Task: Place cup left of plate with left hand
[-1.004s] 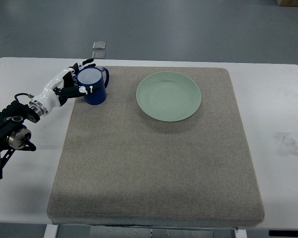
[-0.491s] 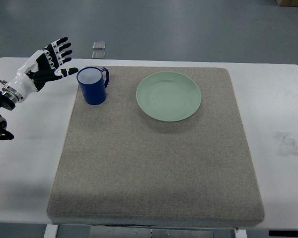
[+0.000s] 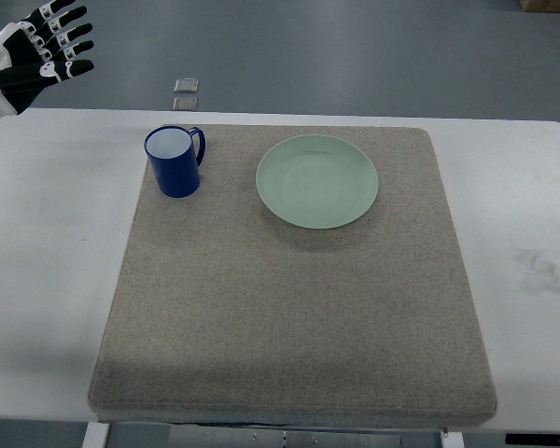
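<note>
The blue cup [image 3: 175, 161] stood upright left of the green plate [image 3: 317, 180] on the grey mat [image 3: 289, 308], the left hand [image 3: 39, 51] empty with fingers spread at the frame's corner; the placement looked complete, with only parking the arm seemingly left.

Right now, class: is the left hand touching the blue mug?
Apart. The top view shows the left hand far up-left of the blue mug, bare table between.
</note>
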### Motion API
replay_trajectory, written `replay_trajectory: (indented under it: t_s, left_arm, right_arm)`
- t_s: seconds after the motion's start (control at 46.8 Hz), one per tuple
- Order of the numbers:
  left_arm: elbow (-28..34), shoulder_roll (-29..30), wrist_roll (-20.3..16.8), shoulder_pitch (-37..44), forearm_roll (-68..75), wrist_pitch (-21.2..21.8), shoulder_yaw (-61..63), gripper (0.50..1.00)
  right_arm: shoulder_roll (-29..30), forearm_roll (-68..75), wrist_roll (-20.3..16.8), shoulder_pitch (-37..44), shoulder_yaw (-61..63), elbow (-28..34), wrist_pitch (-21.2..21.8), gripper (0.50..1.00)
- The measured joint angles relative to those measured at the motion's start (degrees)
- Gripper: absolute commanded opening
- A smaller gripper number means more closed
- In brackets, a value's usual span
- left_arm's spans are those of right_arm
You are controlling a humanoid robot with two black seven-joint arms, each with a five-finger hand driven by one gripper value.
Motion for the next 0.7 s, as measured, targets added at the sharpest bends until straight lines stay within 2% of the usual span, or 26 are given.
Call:
replay_trajectory:
  t_s: [0.085,0.214,0.299,0.427,0.491,0.598,0.705]
  left_arm:
    - [0.23,-0.02,1.74,-0.06,-2.08,-0.11,0.0,0.999]
    - [0.57,-0.05,6.97,-0.12,-9.58,-2.67,-0.43,1.0]
    - [1.48,-0.01,12.34,-0.9,-16.88,-4.3,-0.4,1.0]
    - [2.61,-0.12,22.35,-1.48,-25.69,-4.69,-0.55,1.0]
    - [2.7,-0.3,25.68,-1.49,-28.8,-5.27,-0.67,1.0]
    - [2.74,-0.35,28.23,-1.48,-32.77,-7.59,-0.76,1.0]
    - [2.76,-0.42,29.81,-1.35,-34.61,-7.94,-0.68,1.0]
  right_arm:
    - [0.0,0.0,0.0,0.01,0.0,0.0,0.0,0.932]
    - [0.0,0.0,0.0,0.0,0.0,0.0,0.0,0.932]
    - [0.0,0.0,0.0,0.0,0.0,0.0,0.0,0.932]
    - [0.0,0.0,0.0,-0.01,0.0,0.0,0.0,0.932]
    - [0.0,0.0,0.0,-0.02,0.0,0.0,0.0,0.932]
    - [0.0,0.0,0.0,0.0,0.0,0.0,0.0,0.932]
    - [0.0,0.0,0.0,0.01,0.0,0.0,0.0,0.932]
